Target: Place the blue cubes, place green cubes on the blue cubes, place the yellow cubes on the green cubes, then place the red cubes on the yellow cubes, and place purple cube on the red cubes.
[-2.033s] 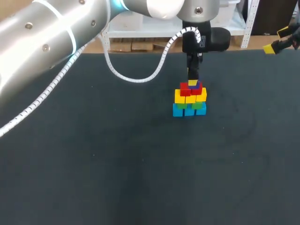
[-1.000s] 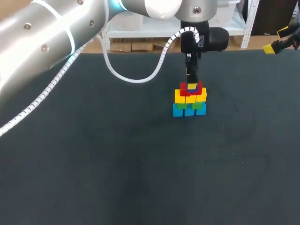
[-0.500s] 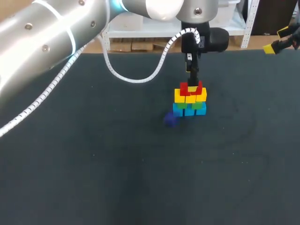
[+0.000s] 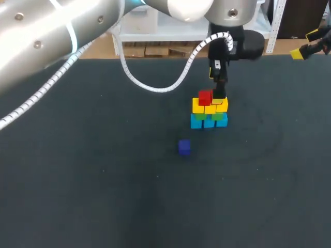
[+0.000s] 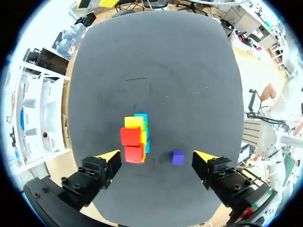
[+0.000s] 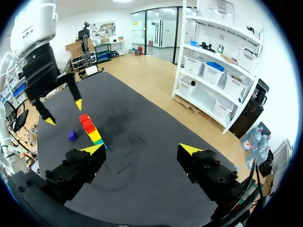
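Quickly logged: found purple cube point(image 4: 184, 147) lying alone on the dark bench point(image 4: 103, 196), just below centre of frame, down-left of the stack and apart from it. Saw stack right of centre in the upper half: blue cubes point(image 4: 208, 122) at bottom, green cubes point(image 4: 219, 116) above, yellow cubes point(image 4: 199, 107) next, red cubes point(image 4: 205, 97) on top. Marked left jaws spread wide and empty, hanging just over the stack's right side. Marked right jaws released too, empty, at upper right edge, well apart from stack.
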Robot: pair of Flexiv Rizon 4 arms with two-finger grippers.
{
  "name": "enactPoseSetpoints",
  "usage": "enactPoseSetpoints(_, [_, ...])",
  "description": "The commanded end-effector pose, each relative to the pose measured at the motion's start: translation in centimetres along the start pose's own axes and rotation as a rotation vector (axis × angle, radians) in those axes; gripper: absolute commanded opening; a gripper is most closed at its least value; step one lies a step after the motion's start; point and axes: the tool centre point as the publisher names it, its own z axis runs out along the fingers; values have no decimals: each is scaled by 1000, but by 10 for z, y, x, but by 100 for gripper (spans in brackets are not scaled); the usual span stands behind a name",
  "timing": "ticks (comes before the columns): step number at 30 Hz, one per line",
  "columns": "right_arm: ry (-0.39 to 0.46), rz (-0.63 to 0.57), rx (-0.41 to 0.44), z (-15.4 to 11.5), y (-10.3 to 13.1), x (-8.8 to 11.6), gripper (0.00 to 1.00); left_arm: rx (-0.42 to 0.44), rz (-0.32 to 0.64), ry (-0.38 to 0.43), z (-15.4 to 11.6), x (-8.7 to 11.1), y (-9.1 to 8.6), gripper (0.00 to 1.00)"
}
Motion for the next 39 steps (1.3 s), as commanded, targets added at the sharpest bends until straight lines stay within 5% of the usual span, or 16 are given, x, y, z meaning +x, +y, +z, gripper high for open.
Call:
enactPoseSetpoints(1, [-3, -1, -5, 1, -1, 0, 100, -98, 5, -42, -2, 22, -37, 100])
enactPoseSetpoints(11, [-3, -1, -5, 1, -1, 0, 100, -84, -11, -80, 7, 56, -93, 100])
enactPoseSetpoints(20, [-3, -1, -5, 1, -1, 0, 100, 25, 29, -175, 67, 85, -126, 100])
enactPoseSetpoints(23, [-3, -1, -5, 1, -1, 0, 100, 34, 7, -172, 88, 89, -124, 100])
enactPoseSetpoints(31, [-3, -1, -5, 1, -1, 0, 100, -101, -18, -151, 111, 94, -110, 100])
enactPoseSetpoints(39, [-3, -1, -5, 1, -1, 0, 100, -83, 48, -138, 127, 89, -90, 100])
